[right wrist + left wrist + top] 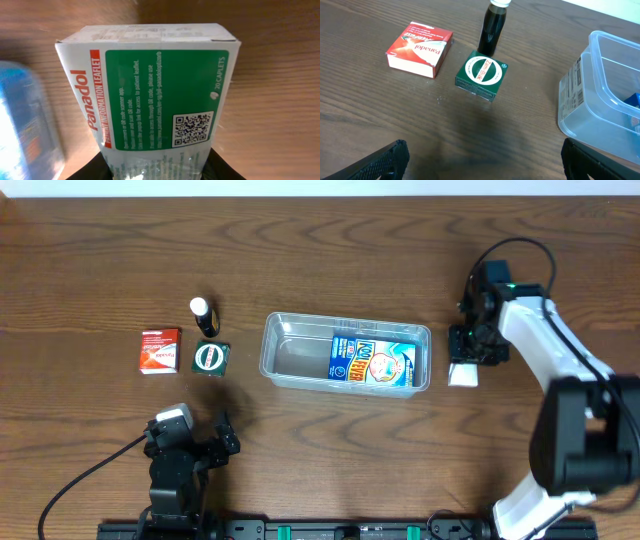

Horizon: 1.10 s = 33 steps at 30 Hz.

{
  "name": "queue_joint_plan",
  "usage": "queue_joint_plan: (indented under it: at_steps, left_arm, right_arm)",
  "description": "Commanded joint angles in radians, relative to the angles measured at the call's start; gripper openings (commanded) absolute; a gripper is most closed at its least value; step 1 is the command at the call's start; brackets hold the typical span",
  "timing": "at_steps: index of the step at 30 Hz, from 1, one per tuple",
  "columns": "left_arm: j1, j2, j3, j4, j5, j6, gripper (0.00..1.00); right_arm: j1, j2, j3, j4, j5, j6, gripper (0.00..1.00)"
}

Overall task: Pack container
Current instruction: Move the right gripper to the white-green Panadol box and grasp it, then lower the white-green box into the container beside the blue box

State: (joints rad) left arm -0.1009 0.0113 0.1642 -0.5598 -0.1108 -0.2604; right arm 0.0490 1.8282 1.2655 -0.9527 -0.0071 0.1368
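Item 1: container (345,352), clear plastic tray w/ rim, centre of wooden worktop (320,240), long side running left-right. Contents: 1 blue box (372,360), printed face up, lying flat in the right half; left half shows bare tray floor. Item 2: green-white Panadol box (150,85), "20 caplets" + QR code on the facing side, pinched at its near end by right claw (155,172), dark fingers on either side of the box. Overhead shows it just off the container's right end, not inside; can't tell if it touches the worktop. Item 3: red Panadol box (420,49), flat on worktop, well left of container. Item 4: green Zam-Buk box (483,75), round white label up, just beside the red box, betw. it and the container. Item 5: dark bottle (493,30), white cap, upright, directly behind the green box, close to it. Left claw (482,165): spread wide, holding nothing, low over bare worktop near the front edge, facing items 3-5, apart from all of them.
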Motion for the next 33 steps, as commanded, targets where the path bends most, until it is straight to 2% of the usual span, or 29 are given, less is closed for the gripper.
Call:
queue_joint_plan:
  at_steps: [1,4,9,13,15,19,26,30,33]
  left_arm:
    - [0.004,0.0,-0.015,0.001,-0.001,0.013,0.98]
    - [0.004,0.0,-0.015,0.001,-0.001,0.013,0.98]
    - [0.004,0.0,-0.015,0.001,-0.001,0.013,0.98]
    - [0.004,0.0,-0.015,0.001,-0.001,0.013,0.98]
    - [0.004,0.0,-0.015,0.001,-0.001,0.013,0.98]
    - [0.004,0.0,-0.015,0.001,-0.001,0.013,0.98]
    - [0.004,0.0,-0.015,0.001,-0.001,0.013,0.98]
    - [0.004,0.0,-0.015,0.001,-0.001,0.013,0.98]
    - [0.004,0.0,-0.015,0.001,-0.001,0.013,0.98]
  right_arm:
    - [0.011,-0.138,0.006,-0.009,0.016,-0.044,0.34]
    - [0.054,-0.25,0.011,-0.004,0.014,-0.118,0.29]
    - [0.184,-0.395,0.011,0.036,0.014,-0.327,0.29]
    - [0.324,-0.433,0.011,0.07,0.013,-0.507,0.27]
    - [0.39,-0.422,0.01,0.082,0.013,-0.603,0.23]
    - [0.467,-0.367,0.01,0.094,0.015,-0.751,0.23]
    - [0.47,-0.238,0.01,0.107,0.03,-0.942,0.24]
    - [0.464,-0.174,0.01,0.116,0.103,-1.058,0.24]
    - [0.458,-0.14,0.01,0.123,0.138,-1.092,0.28]
